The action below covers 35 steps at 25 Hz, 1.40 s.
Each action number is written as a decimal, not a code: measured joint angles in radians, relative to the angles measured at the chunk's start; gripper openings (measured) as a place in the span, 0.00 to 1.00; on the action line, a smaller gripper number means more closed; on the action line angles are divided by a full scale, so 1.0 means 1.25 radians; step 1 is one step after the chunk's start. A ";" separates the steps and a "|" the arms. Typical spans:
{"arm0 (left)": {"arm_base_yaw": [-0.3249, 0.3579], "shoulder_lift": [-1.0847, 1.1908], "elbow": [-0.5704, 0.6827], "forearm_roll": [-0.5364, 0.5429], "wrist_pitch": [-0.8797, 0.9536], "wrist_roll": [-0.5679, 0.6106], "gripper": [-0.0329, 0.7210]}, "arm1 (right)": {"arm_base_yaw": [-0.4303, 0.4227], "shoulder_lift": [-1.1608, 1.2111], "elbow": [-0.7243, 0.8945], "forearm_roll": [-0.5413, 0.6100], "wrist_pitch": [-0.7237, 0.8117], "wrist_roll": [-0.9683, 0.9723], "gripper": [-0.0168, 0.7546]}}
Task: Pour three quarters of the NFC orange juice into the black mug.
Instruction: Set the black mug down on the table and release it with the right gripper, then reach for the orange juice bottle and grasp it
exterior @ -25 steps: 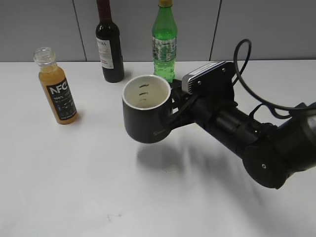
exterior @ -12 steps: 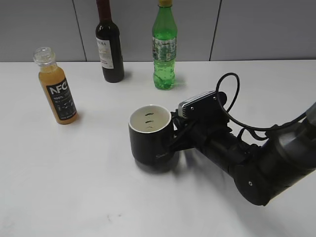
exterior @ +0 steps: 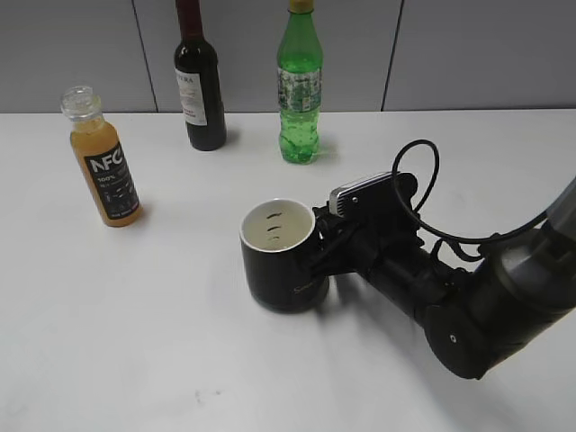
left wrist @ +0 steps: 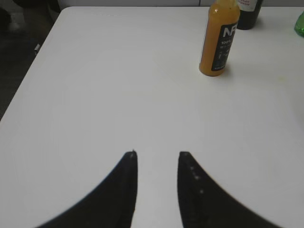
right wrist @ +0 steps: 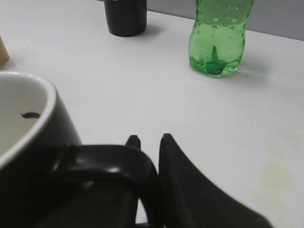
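The right wrist view is showing the right gripper (right wrist: 148,138) pinching the black mug (exterior: 281,256) by its handle, apparently still gripping. The mug is sitting mid-table. The left gripper (left wrist: 156,156) is hanging parted, empty. The NFC orange juice (exterior: 101,157) is standing far left, near a wine bottle (exterior: 199,76) and green bottle (exterior: 299,85).

A plain white table (exterior: 135,342) fills the room's foreground, evenly lit with soft shadows. Behind it stands a grey panelled wall (exterior: 477,54) with dark vertical seams.
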 joint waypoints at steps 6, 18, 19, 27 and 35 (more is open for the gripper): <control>0.000 0.000 0.000 0.000 0.000 0.000 0.36 | 0.000 0.000 0.024 0.008 -0.011 0.008 0.36; 0.000 0.000 0.000 0.000 0.000 0.000 0.36 | 0.000 -0.003 0.092 0.021 -0.018 0.008 0.83; 0.000 0.000 0.000 0.000 0.000 0.000 0.36 | 0.000 -0.007 0.100 0.022 -0.018 0.008 0.86; 0.000 0.000 0.000 0.000 0.000 0.000 0.36 | 0.000 -0.110 0.208 0.047 -0.018 -0.007 0.90; 0.000 0.000 0.000 0.000 0.000 0.000 0.36 | 0.000 -0.418 0.232 0.065 0.219 -0.084 0.90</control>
